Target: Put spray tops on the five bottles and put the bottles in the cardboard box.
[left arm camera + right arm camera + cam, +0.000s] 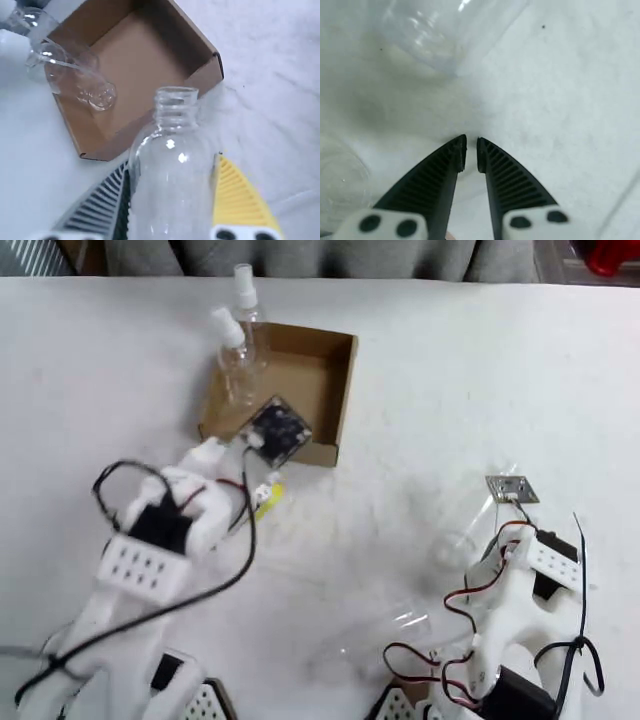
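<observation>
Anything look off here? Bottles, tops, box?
Yes. The bottle clamped in the left tool, just short of the cardboard box, has a bare threaded neck with no spray top. The other bottles at the box, one and another, both wear tops.

Bottle inside cardboard box

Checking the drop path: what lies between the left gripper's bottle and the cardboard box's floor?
Only the near wall of the cardboard box, in the left wrist view; the bottle overlaps it there.
</observation>
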`<control>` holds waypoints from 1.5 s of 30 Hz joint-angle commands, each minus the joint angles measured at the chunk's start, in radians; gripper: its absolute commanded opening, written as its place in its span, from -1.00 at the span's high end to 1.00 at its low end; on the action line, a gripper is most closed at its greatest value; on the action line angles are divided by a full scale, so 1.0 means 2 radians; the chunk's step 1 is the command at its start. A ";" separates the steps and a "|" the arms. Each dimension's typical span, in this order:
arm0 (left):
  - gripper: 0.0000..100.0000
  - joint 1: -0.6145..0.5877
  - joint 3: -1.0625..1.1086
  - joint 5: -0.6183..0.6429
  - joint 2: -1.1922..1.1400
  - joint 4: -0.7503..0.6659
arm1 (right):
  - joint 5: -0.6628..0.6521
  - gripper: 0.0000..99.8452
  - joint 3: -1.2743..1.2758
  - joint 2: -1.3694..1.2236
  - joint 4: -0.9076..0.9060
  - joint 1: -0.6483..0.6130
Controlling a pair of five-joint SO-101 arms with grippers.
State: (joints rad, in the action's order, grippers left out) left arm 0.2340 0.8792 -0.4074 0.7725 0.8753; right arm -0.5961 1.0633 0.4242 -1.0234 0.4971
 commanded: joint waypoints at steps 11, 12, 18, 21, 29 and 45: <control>0.96 -0.034 0.105 0.186 0.154 -0.081 | -0.005 0.97 -0.076 0.100 0.004 0.066; 0.96 -0.047 0.114 0.192 0.154 -0.091 | -0.006 0.97 -0.080 0.114 0.004 0.076; 0.96 -0.091 0.157 0.212 0.154 -0.147 | -0.091 0.96 -0.136 0.122 0.000 0.139; 0.96 -0.087 0.160 0.217 0.154 -0.150 | -0.095 0.96 -0.194 0.063 -0.007 0.157; 0.96 -0.087 0.162 0.214 0.154 -0.150 | -0.181 0.96 -0.371 -0.165 -0.081 0.187; 0.96 -0.088 0.162 0.213 0.154 -0.149 | -0.178 0.70 -0.377 -0.283 -0.031 0.160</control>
State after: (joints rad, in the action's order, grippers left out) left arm 0.0683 1.2075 0.0146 1.0487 0.6038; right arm -0.9490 0.3023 -0.1450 -1.1278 0.8424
